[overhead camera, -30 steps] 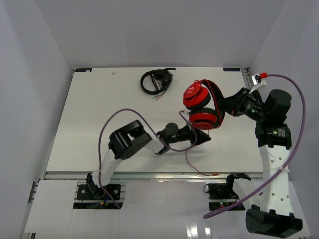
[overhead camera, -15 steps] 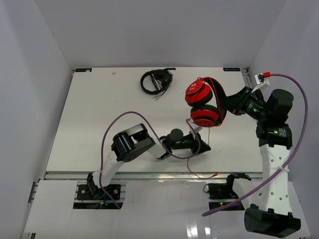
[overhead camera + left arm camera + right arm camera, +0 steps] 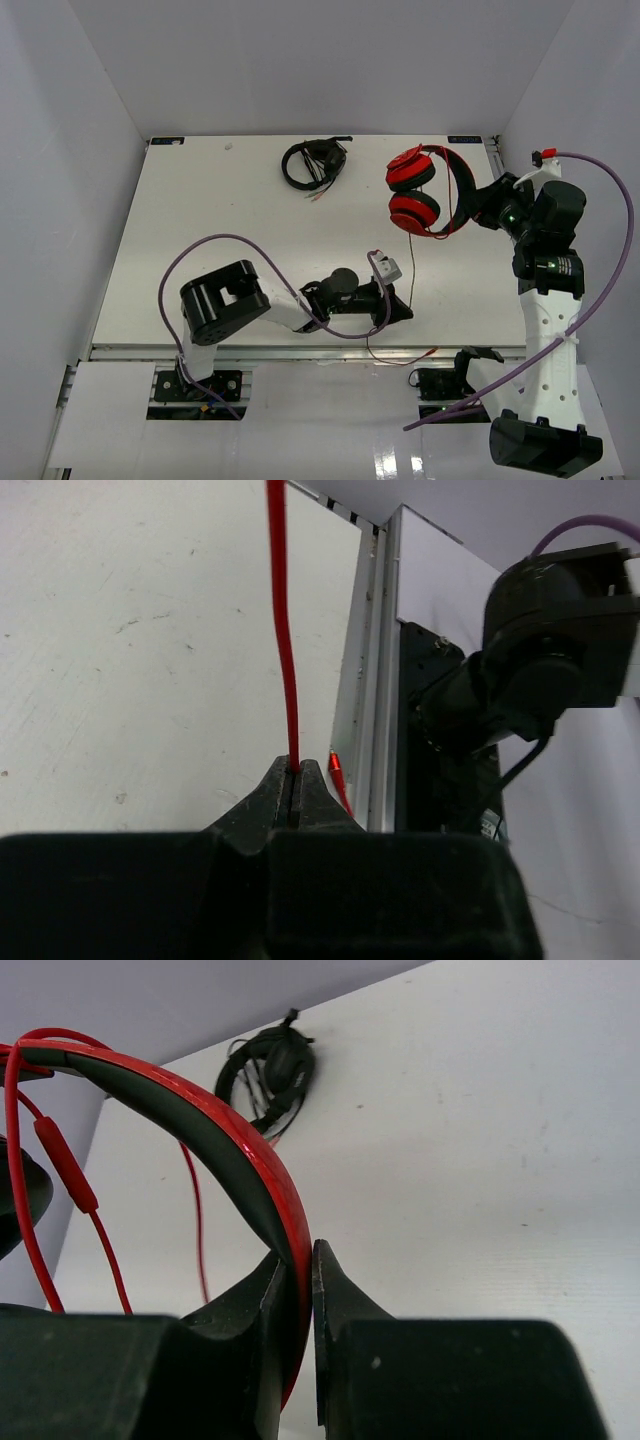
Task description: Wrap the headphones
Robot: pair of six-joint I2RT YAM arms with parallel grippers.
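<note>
The red headphones [image 3: 418,189] hang above the table's back right, and my right gripper [image 3: 474,207] is shut on their black-lined headband [image 3: 205,1125]. In the right wrist view the band passes between the tips of the right gripper [image 3: 301,1252]. The thin red cable [image 3: 410,250] drops straight from the ear cups to my left gripper [image 3: 406,306] near the front edge. In the left wrist view the left gripper [image 3: 295,770] is shut on the cable [image 3: 281,630], and the plug end [image 3: 338,777] lies just beyond it. The cable's loose tail [image 3: 400,352] trails over the front rail.
Black headphones [image 3: 313,162] with a bundled cable lie at the back middle of the table, also seen as black headphones [image 3: 272,1072] far off in the right wrist view. The metal front rail [image 3: 372,680] and the right arm's base [image 3: 520,680] stand close past the left gripper.
The left gripper shut on the cable and moved toward the front edge. The right gripper carried the headphones right and toward the back, so the cable now runs straight.
</note>
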